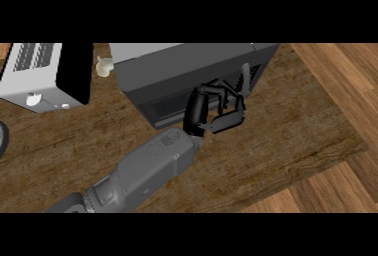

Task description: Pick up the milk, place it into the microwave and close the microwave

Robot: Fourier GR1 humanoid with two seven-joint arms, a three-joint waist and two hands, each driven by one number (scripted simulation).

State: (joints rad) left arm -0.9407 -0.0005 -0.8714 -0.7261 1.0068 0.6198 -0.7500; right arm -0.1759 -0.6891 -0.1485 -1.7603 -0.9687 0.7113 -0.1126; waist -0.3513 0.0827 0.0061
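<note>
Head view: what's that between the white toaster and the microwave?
A small pale object sits in the gap between the toaster and the microwave. What it is cannot be told. The head view shows it.

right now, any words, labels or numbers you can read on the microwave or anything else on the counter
None can be read.
Microwave: dark door and grey top, no visible lettering.
White appliance at the left: slots and a knob, no legible marks.
Right hand at the microwave's door: no markings.
</note>
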